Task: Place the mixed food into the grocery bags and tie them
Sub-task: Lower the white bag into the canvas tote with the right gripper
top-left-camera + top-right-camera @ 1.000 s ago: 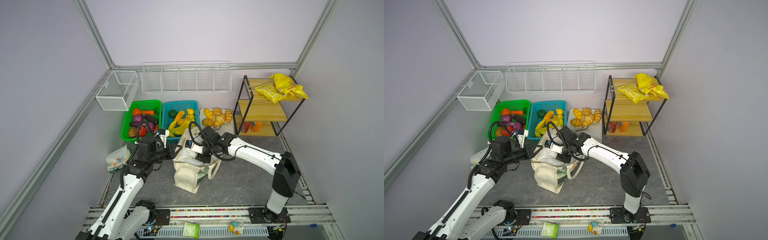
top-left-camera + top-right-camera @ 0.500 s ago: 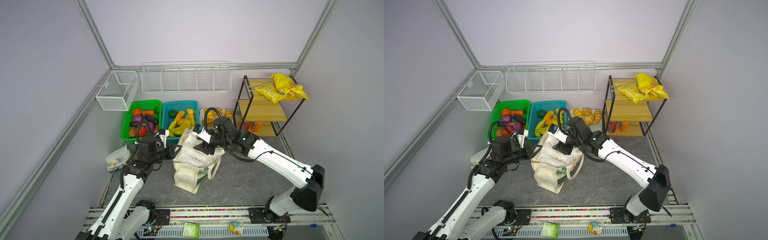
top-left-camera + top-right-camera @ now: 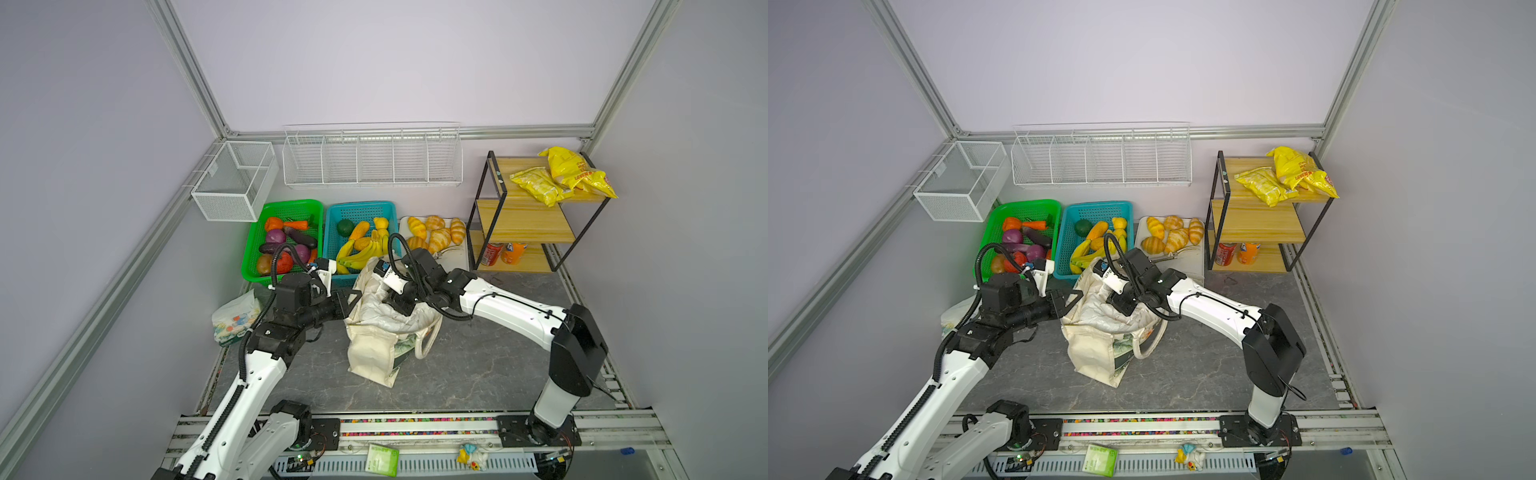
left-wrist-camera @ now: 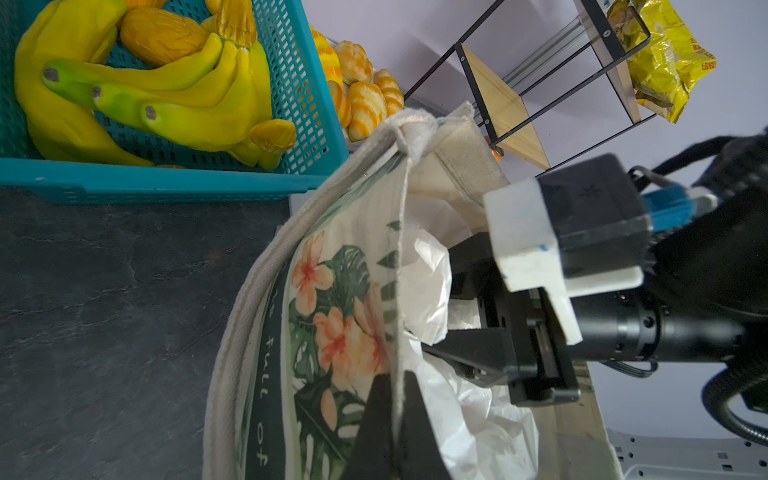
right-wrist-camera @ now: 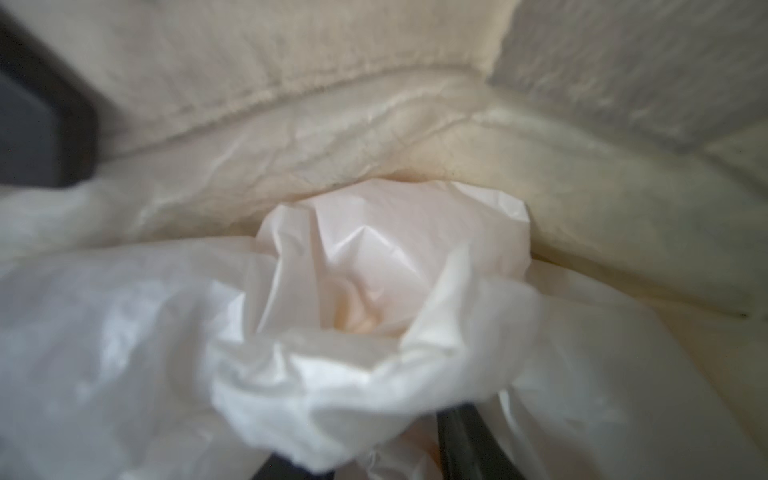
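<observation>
Progress: early by the look; plastic carrier bag (image 3: pixel 380 309) tucked inside canvas tote (image 3: pixel 374 357), standing in middle of surface (image 3: pixel 478 365); contents hidden; nothing tied.
Left to do: toy fruits (image 3: pixel 360 229) lying in far teal basket (image 3: pixel 360 205); green-and-white packet (image 3: pixel 382 459) on near rail (image 3: pixel 436 428); both bags to knot.
Left claw (image 4: pixel 392 419): pinched tight on tote's left rim.
Right claw (image 4: pixel 457 307): down in tote's mouth, jaws apart around bunched plastic; held or merely brushed, impossible to tell.
</observation>
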`<state>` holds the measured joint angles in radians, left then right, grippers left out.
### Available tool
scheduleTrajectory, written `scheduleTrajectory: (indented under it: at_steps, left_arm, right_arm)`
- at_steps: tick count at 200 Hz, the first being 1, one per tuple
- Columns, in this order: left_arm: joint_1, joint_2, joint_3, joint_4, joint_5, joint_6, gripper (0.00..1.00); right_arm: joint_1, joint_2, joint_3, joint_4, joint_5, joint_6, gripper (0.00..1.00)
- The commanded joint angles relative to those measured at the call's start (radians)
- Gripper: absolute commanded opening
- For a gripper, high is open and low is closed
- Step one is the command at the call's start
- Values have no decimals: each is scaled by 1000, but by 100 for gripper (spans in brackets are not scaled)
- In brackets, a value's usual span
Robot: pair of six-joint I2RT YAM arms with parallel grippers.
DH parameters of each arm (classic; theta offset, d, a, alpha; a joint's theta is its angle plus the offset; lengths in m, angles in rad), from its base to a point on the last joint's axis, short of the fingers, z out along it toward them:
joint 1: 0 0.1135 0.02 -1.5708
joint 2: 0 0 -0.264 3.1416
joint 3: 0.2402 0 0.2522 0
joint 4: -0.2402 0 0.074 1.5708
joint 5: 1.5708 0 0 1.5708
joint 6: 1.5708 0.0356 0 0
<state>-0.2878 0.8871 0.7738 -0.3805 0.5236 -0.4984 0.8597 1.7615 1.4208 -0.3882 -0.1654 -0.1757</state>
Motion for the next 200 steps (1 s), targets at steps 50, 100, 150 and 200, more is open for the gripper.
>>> scheduleTrajectory:
  at_steps: [50,100,150,200]
  left_arm:
    - [3,-17,0,37,-25,31,0]
    - [3,-17,2,35,-27,33,0]
    - [3,-19,-1,43,-29,32,0]
    - [3,-28,-5,37,-31,32,0]
  right_arm:
    - [2,-167,76,-199,7,-16,55]
    - [2,-255,167,-533,207,-26,60]
    - [12,-255,215,-776,285,-19,58]
    - [31,-209,220,-807,326,-28,37]
